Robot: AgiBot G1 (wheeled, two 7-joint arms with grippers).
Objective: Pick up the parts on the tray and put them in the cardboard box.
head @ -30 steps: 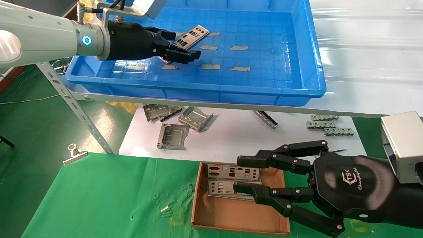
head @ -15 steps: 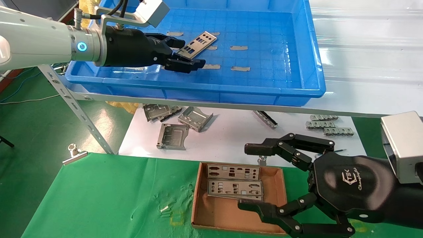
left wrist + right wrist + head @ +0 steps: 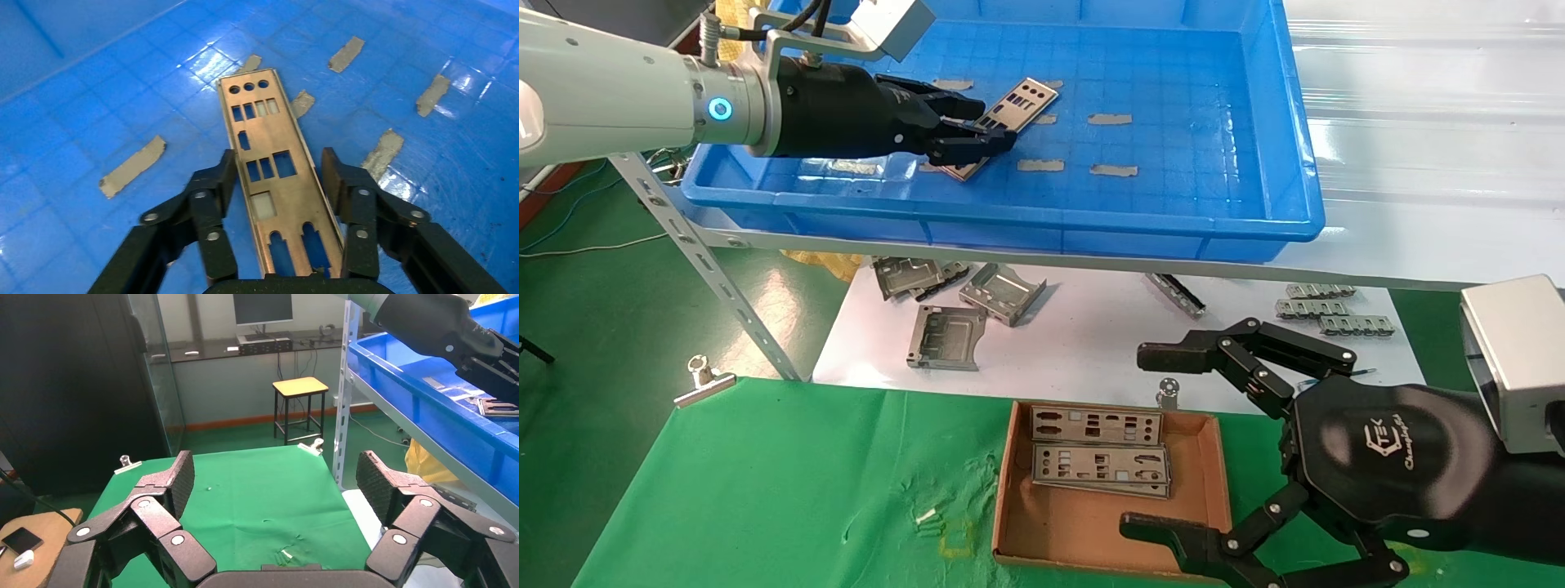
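The blue tray (image 3: pixel 1009 220) sits on the upper shelf. Inside it, my left gripper (image 3: pixel 993 122) is closing across the width of one silver part (image 3: pixel 1021 98), whose far end is tilted up off the floor. In the left wrist view the part (image 3: pixel 275 177) runs lengthwise between the two fingers of the left gripper (image 3: pixel 278 158), above the tray floor (image 3: pixel 92 92). The cardboard box (image 3: pixel 1005 490) lies on the green cloth with three parts (image 3: pixel 1095 425) (image 3: pixel 1099 465) flat inside. My right gripper (image 3: pixel 1140 441) (image 3: pixel 275 462) hovers wide open over the box's right side, holding nothing.
Grey tape strips (image 3: pixel 1111 118) dot the tray floor. Under the shelf, a white sheet holds grey brackets (image 3: pixel 948 335) (image 3: pixel 1001 290) and connector strips (image 3: pixel 1324 306). A slanted shelf strut (image 3: pixel 707 261) and a metal clip (image 3: pixel 703 380) stand at the left of the green cloth.
My right gripper opened wide, leaving a part in the box. My left gripper shifted right in the tray with the part between its fingers.
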